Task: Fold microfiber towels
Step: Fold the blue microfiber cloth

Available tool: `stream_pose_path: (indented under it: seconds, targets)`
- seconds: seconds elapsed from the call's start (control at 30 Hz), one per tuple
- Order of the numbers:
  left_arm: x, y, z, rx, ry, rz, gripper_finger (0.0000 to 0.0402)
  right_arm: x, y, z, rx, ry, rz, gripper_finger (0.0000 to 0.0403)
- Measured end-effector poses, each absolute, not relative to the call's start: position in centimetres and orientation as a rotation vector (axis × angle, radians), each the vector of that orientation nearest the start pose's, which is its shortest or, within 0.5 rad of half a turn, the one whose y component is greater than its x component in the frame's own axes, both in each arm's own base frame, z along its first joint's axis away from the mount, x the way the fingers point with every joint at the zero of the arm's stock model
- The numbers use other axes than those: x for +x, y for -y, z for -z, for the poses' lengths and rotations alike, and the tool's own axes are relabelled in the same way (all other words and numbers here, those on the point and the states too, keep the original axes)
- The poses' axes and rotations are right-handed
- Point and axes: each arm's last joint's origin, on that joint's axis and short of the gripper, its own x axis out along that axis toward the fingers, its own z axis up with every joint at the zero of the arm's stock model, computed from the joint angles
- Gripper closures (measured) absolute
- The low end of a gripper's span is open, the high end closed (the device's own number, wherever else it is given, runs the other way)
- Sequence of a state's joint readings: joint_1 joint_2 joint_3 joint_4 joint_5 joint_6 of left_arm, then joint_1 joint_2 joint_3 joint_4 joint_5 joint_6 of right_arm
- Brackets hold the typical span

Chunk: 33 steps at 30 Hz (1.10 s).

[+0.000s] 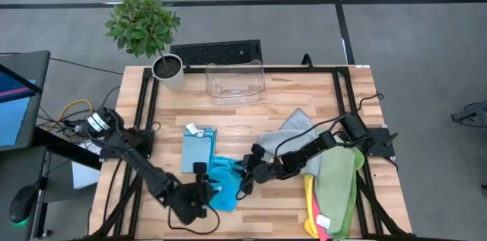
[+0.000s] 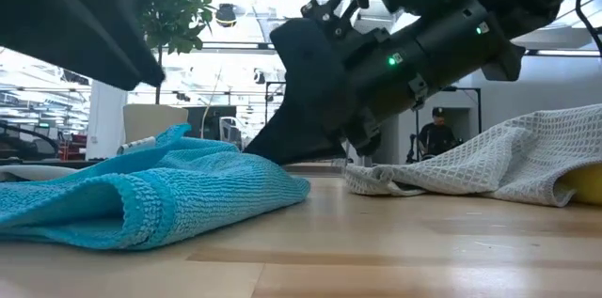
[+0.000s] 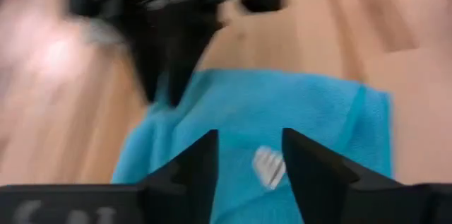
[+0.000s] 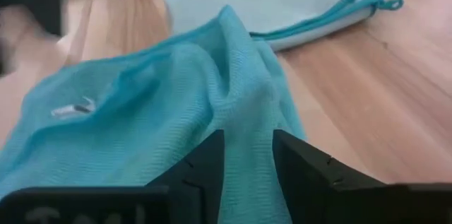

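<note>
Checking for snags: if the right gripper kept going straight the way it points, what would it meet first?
Probably the teal towel, bunched directly ahead of the right gripper; the folded light blue towel lies beyond it.

Left arm (image 1: 144,166), dark and jointed, reaching from the left edge of the high view toward the lower centre. Left gripper (image 1: 202,192) low in that frame, two black fingers parted with a clear gap, as seen in its wrist view (image 3: 248,164); nothing between them. Right arm (image 1: 319,146), same dark build with looped cables, stretching from the right of the frame leftward to the centre. Right gripper (image 1: 247,176) just right of the left one, the two close but apart. Its fingers (image 4: 205,164) parted too, a narrow gap in the bottom centre of its wrist view. In the low view, right wrist (image 2: 414,49) angled down from the upper right, green light glowing.
</note>
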<state>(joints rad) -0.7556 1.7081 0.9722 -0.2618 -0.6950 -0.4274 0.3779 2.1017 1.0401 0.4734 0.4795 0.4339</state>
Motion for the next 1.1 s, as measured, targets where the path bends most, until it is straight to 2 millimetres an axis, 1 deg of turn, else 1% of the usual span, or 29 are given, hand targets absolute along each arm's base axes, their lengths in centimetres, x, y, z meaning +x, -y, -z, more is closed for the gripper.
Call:
stream_pose_path:
  seconds: [0.07, 0.17, 0.27, 0.4, 0.47, 0.53, 0.7, 0.83, 0.93, 1.0, 1.1]
  targets:
    - [26.3, 20.1, -17.0, 0.277, -0.756, -0.044, 0.0226, 38.0, -13.6, -9.5, 0.18, -0.498, 0.212, 0.025]
    - [27.5, 18.2, -16.8, 0.333, -0.824, -0.003, 0.0202, 37.9, -13.6, -9.4, 0.177, -0.506, 0.212, 0.0249]
    - [28.4, 16.8, -16.6, 0.336, -0.875, 0.063, 0.0194, 37.9, -13.6, -9.4, 0.172, -0.516, 0.214, 0.0251]
    - [28.7, 16.0, -16.4, 0.297, -0.938, 0.16, 0.0197, 37.8, -13.6, -9.2, 0.164, -0.532, 0.217, 0.0257]
    - [28.6, 15.8, -16.3, 0.285, -0.977, 0.191, 0.0208, 37.7, -13.6, -9.1, 0.157, -0.547, 0.221, 0.026]
    - [28.5, 15.7, -16.2, 0.277, -0.991, 0.186, 0.0224, 37.7, -13.5, -9.0, 0.154, -0.553, 0.223, 0.0263]
    - [28.4, 15.9, -16.3, 0.252, -1.008, 0.184, 0.0285, 37.7, -13.5, -9.1, 0.155, -0.552, 0.223, 0.0266]
    - [28.3, 16.8, -17.6, 0.223, -1.054, 0.168, 0.0349, 37.7, -13.5, -9.1, 0.154, -0.551, 0.226, 0.0267]
    - [27.8, 18.0, -19.0, 0.203, -1.089, 0.156, 0.0391, 37.7, -13.4, -9.1, 0.154, -0.549, 0.23, 0.0267]
    - [27.3, 19.0, -19.6, 0.174, -1.093, 0.147, 0.0394, 37.7, -13.4, -9.1, 0.154, -0.55, 0.231, 0.0267]
    - [26.1, 20.4, -19.8, 0.146, -1.097, 0.111, 0.0393, 37.7, -13.4, -9.1, 0.154, -0.55, 0.231, 0.0267]
